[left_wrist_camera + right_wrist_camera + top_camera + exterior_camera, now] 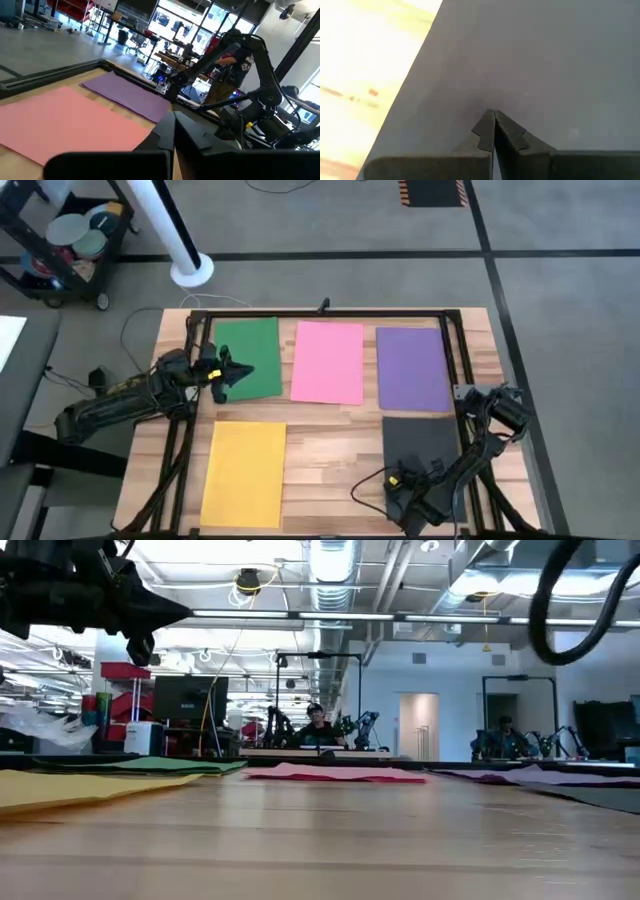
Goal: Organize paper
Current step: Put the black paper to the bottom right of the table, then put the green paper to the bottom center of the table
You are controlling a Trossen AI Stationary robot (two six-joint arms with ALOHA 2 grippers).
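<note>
While green (248, 357), pink (328, 362) and purple (411, 367) sheets line the table's (330, 435) far edge, yellow (244, 473) and black (420, 445) lie along the near edge. Left gripper (228, 372), fingers clenched on nothing, hovers over green; right gripper (397, 483), also clenched empty, is over black's near corner.

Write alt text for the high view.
Five paper sheets lie flat on a wooden table: green, pink, purple, yellow, black. The left gripper hovers over green, the right gripper over black.

Sheets: green (248, 358); pink (328, 363); purple (411, 369); yellow (245, 472); black (420, 442).
</note>
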